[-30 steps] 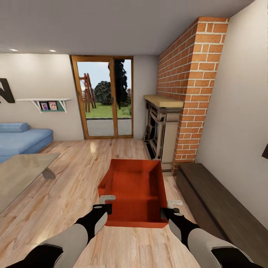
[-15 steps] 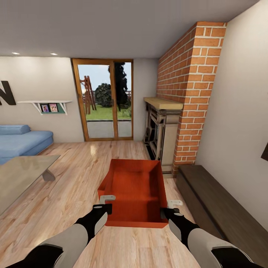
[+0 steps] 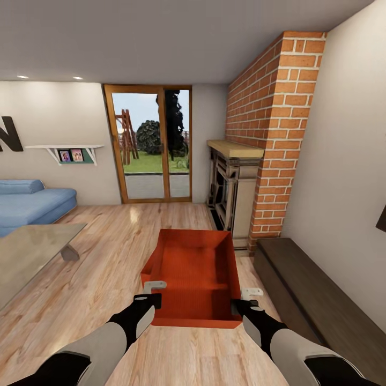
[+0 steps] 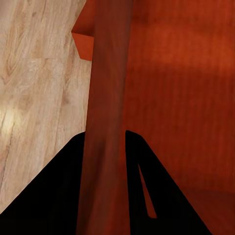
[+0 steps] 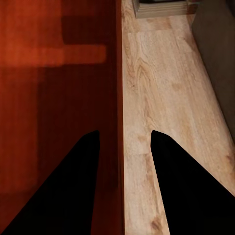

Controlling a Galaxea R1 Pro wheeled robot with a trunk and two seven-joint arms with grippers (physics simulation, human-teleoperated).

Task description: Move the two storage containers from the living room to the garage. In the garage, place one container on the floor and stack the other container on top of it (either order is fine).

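Observation:
An orange-red storage container [image 3: 195, 268] hangs over the living room's wood-plank boards, held between my two arms. A step-like ledge shows inside it; I cannot tell whether that is a second container nested in it. My left gripper [image 3: 153, 292] is shut on its left wall, which runs between the black fingers [image 4: 58, 196] in the left wrist view. My right gripper [image 3: 247, 298] is shut on the right wall, with one finger inside the container [image 5: 54, 98] and one finger [image 5: 186, 196] over the planks. The garage and its floor are out of view.
A red-brick chimney [image 3: 273, 134] and a stone fireplace [image 3: 233, 182] stand ahead on the right. A long dark bench [image 3: 311, 289] runs along the right wall. A glass-topped table [image 3: 32, 246] and a blue sofa [image 3: 32, 201] are at the left, with wood-framed glass doors [image 3: 150, 142] straight ahead.
The room slid slightly down in the picture between one second and half a second ago, so the camera moved. The container and both grippers hold the same place.

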